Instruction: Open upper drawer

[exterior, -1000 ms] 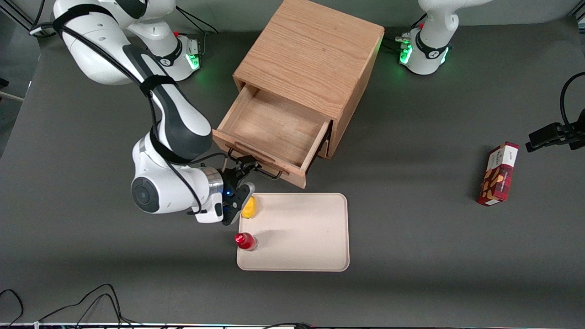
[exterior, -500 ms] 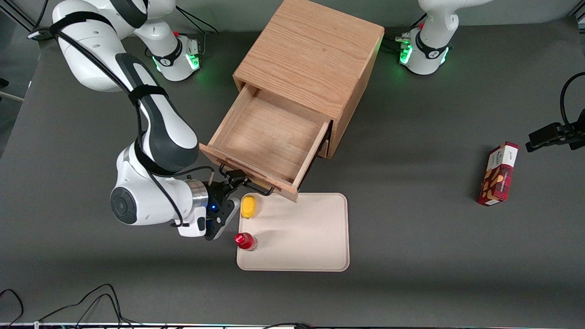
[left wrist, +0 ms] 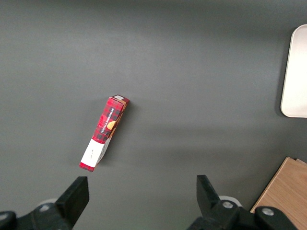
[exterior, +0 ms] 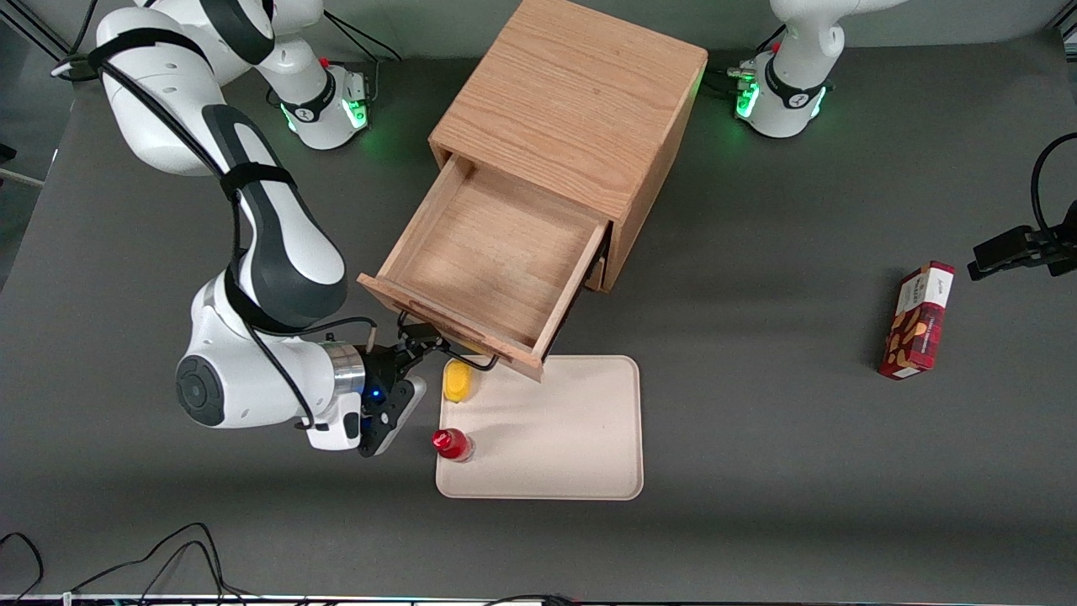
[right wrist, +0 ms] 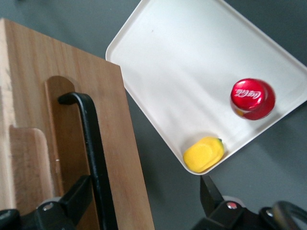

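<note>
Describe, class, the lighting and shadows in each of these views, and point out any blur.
Front view: soft overhead light; the cabinet casts a broad faint shadow, green lamps glow at the arm bases, and the gripper is at the upper drawer handle. Right wrist view: the tray is bright, the red cap slightly blurred. Left wrist view: even, dim, with the red box sharp.

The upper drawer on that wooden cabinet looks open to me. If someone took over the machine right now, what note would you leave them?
End effector: open, its fingers either side of the black wire handle, hooked on it rather than clamped.
Light oak upper drawer: pulled well out of the oak cabinet, nothing visible inside.
Done: the opening, as far as it shows.
Left: probably only backing the end effector off the handle.
</note>
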`<state>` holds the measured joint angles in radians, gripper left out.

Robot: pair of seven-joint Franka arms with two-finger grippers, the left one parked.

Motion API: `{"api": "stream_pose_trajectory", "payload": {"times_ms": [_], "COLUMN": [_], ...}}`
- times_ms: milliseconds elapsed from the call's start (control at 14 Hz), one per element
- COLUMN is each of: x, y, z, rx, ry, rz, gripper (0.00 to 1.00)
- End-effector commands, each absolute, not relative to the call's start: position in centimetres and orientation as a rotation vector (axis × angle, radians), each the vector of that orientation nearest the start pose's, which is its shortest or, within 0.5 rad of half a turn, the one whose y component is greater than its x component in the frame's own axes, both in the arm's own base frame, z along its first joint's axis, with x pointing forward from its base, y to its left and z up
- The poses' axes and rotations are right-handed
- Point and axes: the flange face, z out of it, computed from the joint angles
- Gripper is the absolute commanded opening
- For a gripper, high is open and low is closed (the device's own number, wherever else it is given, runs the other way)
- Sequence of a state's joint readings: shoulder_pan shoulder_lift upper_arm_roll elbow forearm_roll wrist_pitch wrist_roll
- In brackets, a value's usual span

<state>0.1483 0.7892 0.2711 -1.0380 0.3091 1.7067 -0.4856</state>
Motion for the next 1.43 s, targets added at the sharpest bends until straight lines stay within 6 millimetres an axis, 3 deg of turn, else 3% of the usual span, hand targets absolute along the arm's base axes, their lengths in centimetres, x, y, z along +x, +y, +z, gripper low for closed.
{"api": "stream_pose_trajectory", "payload": {"times_ms": [0, 143, 286, 429, 500, 714, 929, 1071, 1143, 1286, 1357], "x": [69.8, 68.9, 68.0, 66.8, 65.8, 60.6, 54.3, 49.9, 47.9, 45.7, 45.6], "y": [26.7, 26.2, 24.2, 23.1, 22.6, 21.4, 18.1, 15.6, 14.9, 13.0, 10.3], "z": [42.9, 45.9, 52.2, 56.7, 58.6, 63.8, 69.0, 70.4, 70.2, 67.0, 63.8], "rx": [-2.447, -2.451, -2.544, -2.683, -2.765, -2.918, -2.982, -3.047, -3.058, -3.068, -3.065], "ry": [-1.056, -1.073, -1.091, -1.120, -1.050, -0.961, -0.914, -0.643, -0.490, -0.366, -0.281], "rz": [0.033, 0.039, -0.073, -0.149, -0.164, -0.154, -0.167, -0.080, -0.050, 0.045, 0.088], "gripper": [1.00, 1.00, 1.00, 1.00, 1.00, 1.00, 1.00, 1.00, 1.00, 1.00, 1.00]}}
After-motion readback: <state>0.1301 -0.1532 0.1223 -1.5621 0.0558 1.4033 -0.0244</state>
